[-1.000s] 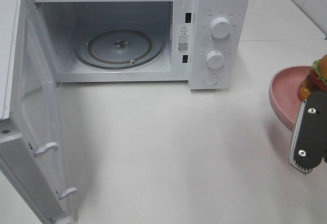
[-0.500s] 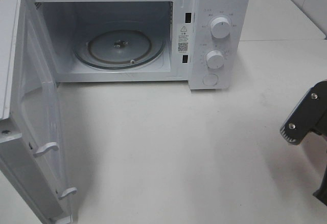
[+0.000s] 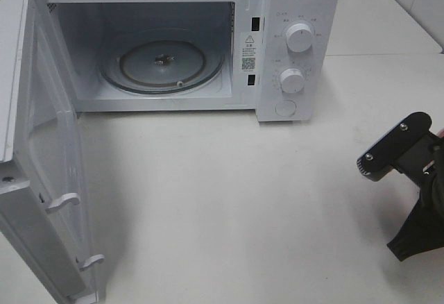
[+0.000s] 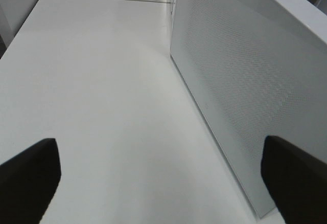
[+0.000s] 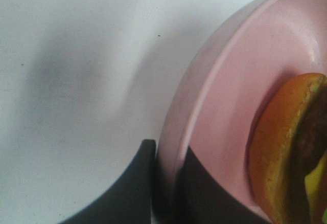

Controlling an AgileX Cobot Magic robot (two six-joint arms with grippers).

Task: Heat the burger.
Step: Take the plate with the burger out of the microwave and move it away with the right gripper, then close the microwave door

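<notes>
- Standing at far left of the exterior high view: microwave door (image 3: 41,158), swung fully open, inner face w/ two white latch hooks toward the counter (image 3: 229,207).
- Left tool (image 4: 153,183): seen only in the left wrist view, two dark fingertips (image 4: 28,175) set wide apart, nothing between them. It sits above the white counter, just beside the door's perforated outer panel (image 4: 240,91).
- Microwave (image 3: 187,44): white body at rear of counter, cavity open and lit. Glass turntable (image 3: 163,64) lies flat on cavity floor, nothing on it.
- Control panel, right of cavity: two round white knobs (image 3: 300,37), one above the other, plus a round button (image 3: 285,108) below. Warning label w/ QR code on cavity's right frame.
- Right tool (image 5: 166,193): jaws narrow, clamped on the rim of the pink plate (image 5: 225,96) – one finger under the rim, one on the plate's inner surface (right wrist view). In the exterior high view only black parts of the right arm (image 3: 406,179) show at the right edge.
- Burger (image 5: 291,147): on the pink plate, near the gripped rim; golden-brown bun edge, dark patty and a bit of yellow and green visible. Plate and burger are not seen in the exterior high view.
</notes>
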